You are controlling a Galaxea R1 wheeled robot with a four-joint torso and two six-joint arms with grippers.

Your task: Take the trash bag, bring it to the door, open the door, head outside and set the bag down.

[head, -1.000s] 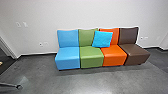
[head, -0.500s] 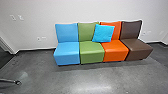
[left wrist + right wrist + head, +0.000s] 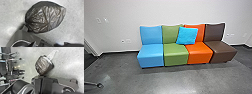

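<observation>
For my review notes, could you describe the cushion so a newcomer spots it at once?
Against the pale wall stands a row of four armless seats, blue, green, orange and brown. Propped where the green and orange backrests meet is the bright turquoise square fabric cushion, the only loose piece, tilted and brighter than the smooth seats.

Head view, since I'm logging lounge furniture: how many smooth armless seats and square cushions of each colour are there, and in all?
Blue: 2 (smooth light-blue armless seat, bright-blue square cushion)
Green: 1 (smooth green armless seat)
Orange: 1 (smooth orange armless seat)
Brown: 1 (smooth brown armless seat)
Total: 5
</observation>
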